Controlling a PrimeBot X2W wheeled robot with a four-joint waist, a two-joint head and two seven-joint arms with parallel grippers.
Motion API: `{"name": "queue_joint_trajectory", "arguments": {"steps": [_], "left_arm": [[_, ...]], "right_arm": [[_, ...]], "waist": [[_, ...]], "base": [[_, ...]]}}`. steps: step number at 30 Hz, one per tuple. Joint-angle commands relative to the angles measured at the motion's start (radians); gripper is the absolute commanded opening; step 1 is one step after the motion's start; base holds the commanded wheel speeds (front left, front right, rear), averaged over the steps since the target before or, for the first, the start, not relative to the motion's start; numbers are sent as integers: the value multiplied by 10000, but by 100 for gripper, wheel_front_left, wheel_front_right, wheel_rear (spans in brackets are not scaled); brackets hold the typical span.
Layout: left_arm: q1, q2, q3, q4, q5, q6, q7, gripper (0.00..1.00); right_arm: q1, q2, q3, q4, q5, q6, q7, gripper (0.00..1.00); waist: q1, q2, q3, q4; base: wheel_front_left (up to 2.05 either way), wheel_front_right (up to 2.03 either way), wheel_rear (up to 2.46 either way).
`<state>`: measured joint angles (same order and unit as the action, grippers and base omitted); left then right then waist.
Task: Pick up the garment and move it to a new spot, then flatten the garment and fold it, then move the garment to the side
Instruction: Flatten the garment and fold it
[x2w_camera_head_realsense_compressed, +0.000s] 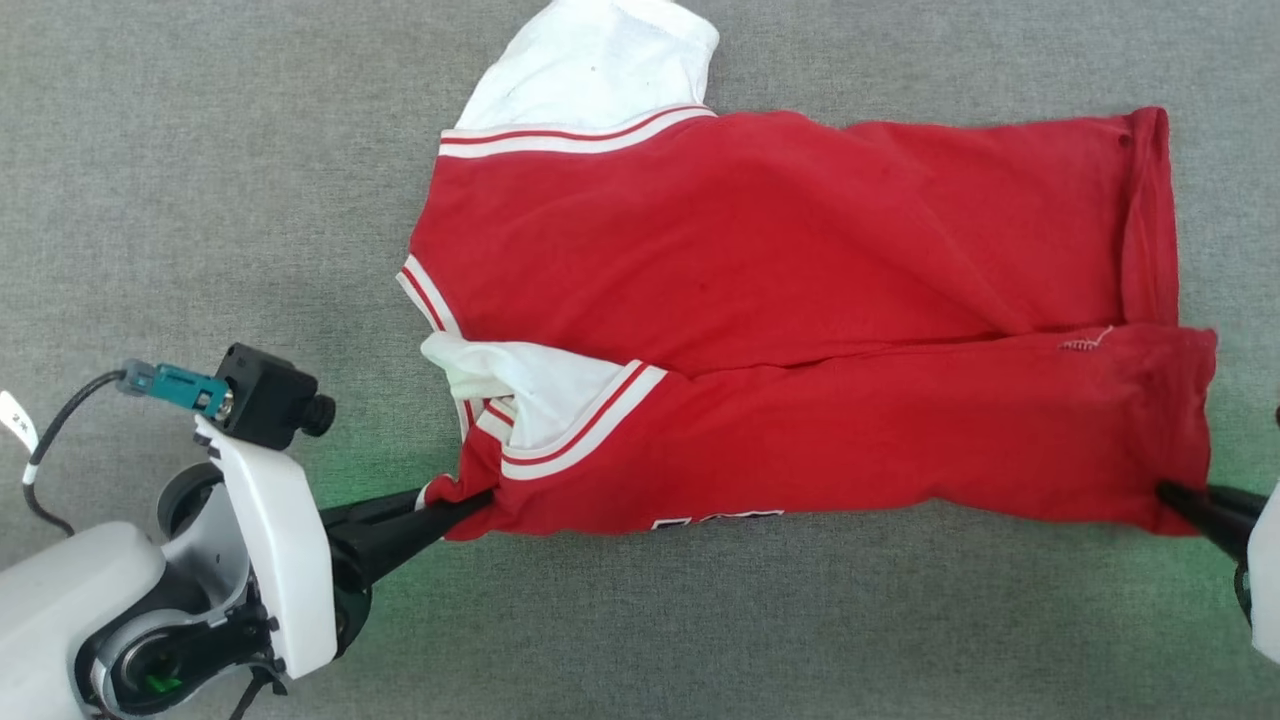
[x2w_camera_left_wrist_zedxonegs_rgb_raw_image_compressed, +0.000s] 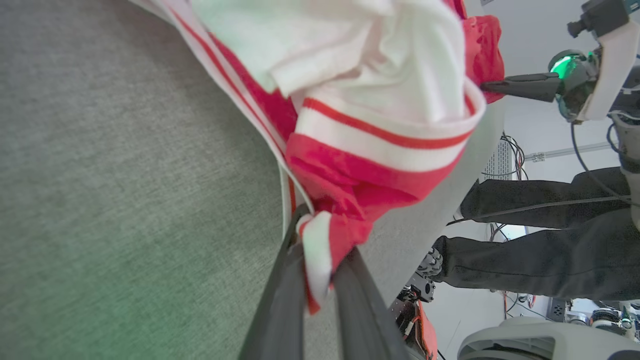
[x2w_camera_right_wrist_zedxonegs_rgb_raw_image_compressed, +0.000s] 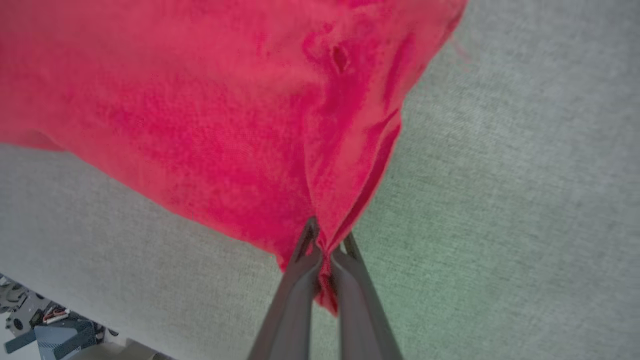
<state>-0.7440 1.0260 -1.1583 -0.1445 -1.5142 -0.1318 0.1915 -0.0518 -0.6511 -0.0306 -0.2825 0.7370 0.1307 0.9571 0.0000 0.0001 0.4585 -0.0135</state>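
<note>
The garment, a red jersey with white sleeve panels and striped trim, lies spread across the grey table, its near long edge folded partway over. My left gripper is shut on the near left corner by the striped sleeve trim; in the left wrist view the fingers pinch a bunch of red and white cloth. My right gripper is shut on the near right corner of the hem. The right wrist view shows red fabric pinched between the dark fingers. A strip of white-outlined lettering peeks out at the near edge.
Grey felt table surface surrounds the garment on all sides. In the left wrist view a person's legs in dark trousers stand beyond the table edge, near cables and equipment; my right gripper shows there holding the near right corner.
</note>
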Motion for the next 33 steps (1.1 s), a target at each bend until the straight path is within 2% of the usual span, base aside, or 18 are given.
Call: {"name": "queue_joint_trajectory", "arguments": {"steps": [1, 2, 3, 4, 5, 6, 7, 11, 15, 17, 21, 24, 30, 33], "left_arm": [[155, -12, -18, 46, -44, 27, -115, 0], [155, -31, -12, 87, -18, 27, -164, 0], [154, -38, 29, 148, 6, 27, -242, 29], [170, -34, 49, 198, -26, 27, -286, 51], [170, -13, 65, 197, -61, 27, -311, 80], [132, 62, 119, 197, -34, 27, -377, 95], [92, 159, 204, 220, -50, 27, -475, 100], [-90, 488, 422, 247, -20, 27, -655, 100], [-554, 858, 945, 573, 49, 30, -1010, 100], [-904, 833, 1223, 975, 208, 56, -1168, 100], [-1854, 294, 1900, 2245, 661, 341, -1902, 100], [-2638, -219, 2170, 3470, 933, 526, -2054, 100], [-4192, -765, 2012, 5599, 1874, 543, -1215, 100], [-4873, -835, 1630, 6288, 2057, 359, 97, 100]], "right_arm": [[-28, 168, -157, -78, -202, 0, -260, 12], [-83, 212, -191, -128, -291, 0, -424, 39], [-177, 262, -240, -172, -419, 0, -664, 67], [-242, 349, -277, -146, -566, 0, -917, 100], [-243, 410, -282, -128, -694, 0, -1158, 100], [-268, 475, -320, -104, -812, 0, -1414, 100], [-350, 557, -396, -93, -930, 0, -1718, 100], [-559, 814, -618, -29, -1372, 0, -2685, 100], [-1025, 1499, -795, 51, -1926, 0, -4313, 100], [-1232, 1948, -664, 171, -2148, 0, -5107, 100], [-1731, 2841, -265, 455, -2614, 0, -6964, 100], [-1978, 3441, 80, 860, -2814, 0, -8158, 100], [-2335, 4239, 560, 1463, -3055, 0, -9981, 100], [-2422, 4410, 738, 1492, -3156, 0, -10655, 100]], "waist": [[0, -1, 0, -8], [0, -1, -7, -16], [0, -1, -9, -19], [0, -1, -13, -35], [0, -1, -21, -56], [0, -1, -32, -81], [0, -1, -40, -118], [0, -1, -78, -261], [0, -1, -89, -554], [0, -1, -65, -763], [0, -1, -18, -1369], [0, -1, 55, -1918], [0, -1, 324, -3122], [0, -1, 488, -3561]], "base": [[0, 0, 0], [0, 0, 0], [0, 0, 0], [0, 0, 0], [0, 0, 0], [0, 0, 0], [0, 0, 0], [0, 0, 0], [0, 0, 0], [0, 0, 0], [0, 0, 0], [0, 0, 0], [0, 0, 0], [0, 0, 0]]}}
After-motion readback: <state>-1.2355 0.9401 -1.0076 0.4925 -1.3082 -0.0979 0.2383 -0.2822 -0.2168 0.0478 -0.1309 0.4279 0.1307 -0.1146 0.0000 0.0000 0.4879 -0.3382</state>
